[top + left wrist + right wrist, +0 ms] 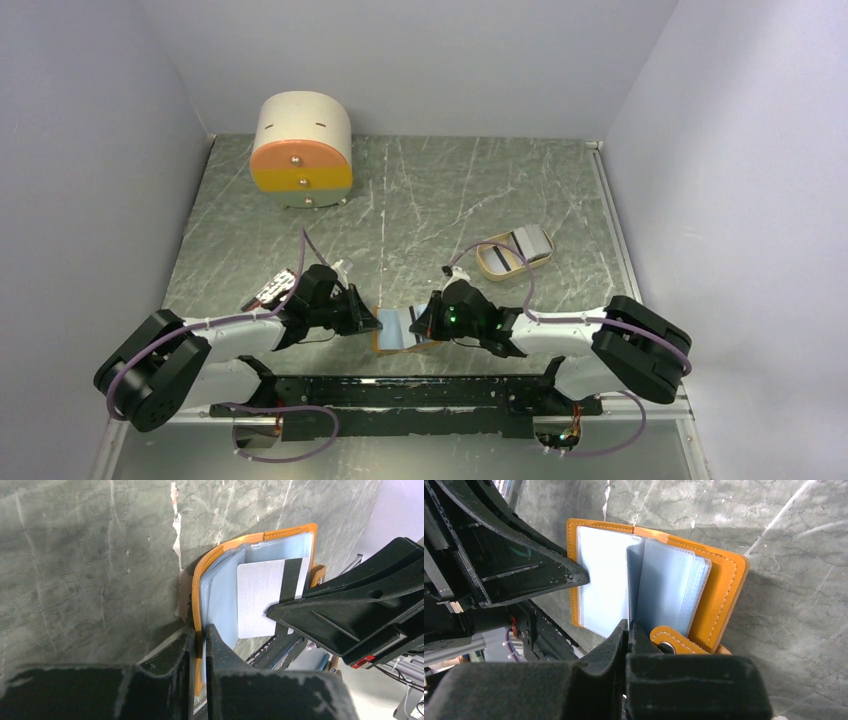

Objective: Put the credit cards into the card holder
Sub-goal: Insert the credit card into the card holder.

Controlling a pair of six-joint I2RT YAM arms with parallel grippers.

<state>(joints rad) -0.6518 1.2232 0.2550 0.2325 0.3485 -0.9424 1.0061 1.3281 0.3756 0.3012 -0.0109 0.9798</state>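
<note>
At the desk's near edge, my left pincer clamps the open card holder's cover; my right pincer pinches a striped credit card against its sleeves.

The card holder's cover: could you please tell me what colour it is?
Orange-tan, pale stitching; the card holder shows best in the right wrist view.
</note>
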